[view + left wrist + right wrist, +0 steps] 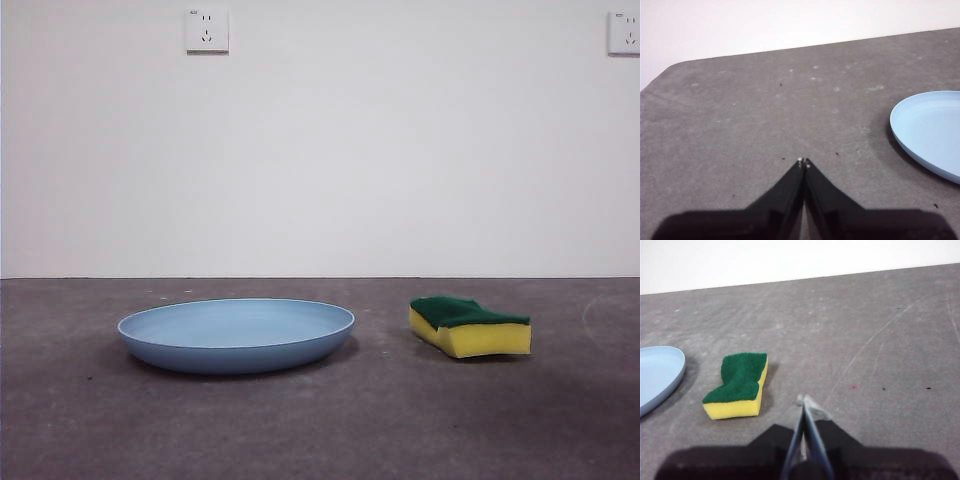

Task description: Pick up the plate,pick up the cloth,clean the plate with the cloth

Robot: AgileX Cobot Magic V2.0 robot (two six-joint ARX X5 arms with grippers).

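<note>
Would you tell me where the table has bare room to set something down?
Bare table lies between the plate and the cloth, in front of both, and behind them toward the wall. Nowhere is crowded.

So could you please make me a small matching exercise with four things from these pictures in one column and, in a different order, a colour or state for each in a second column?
Column one:
1. plate
2. cloth
3. left gripper
4. wall socket

Column two:
A. white, high on the wall
B. shut, holding nothing, above bare table near the plate
C. light blue, lying flat on the table
D. yellow foam with the green layer facing up

Right pairs: 1-C, 2-D, 3-B, 4-A.
</note>
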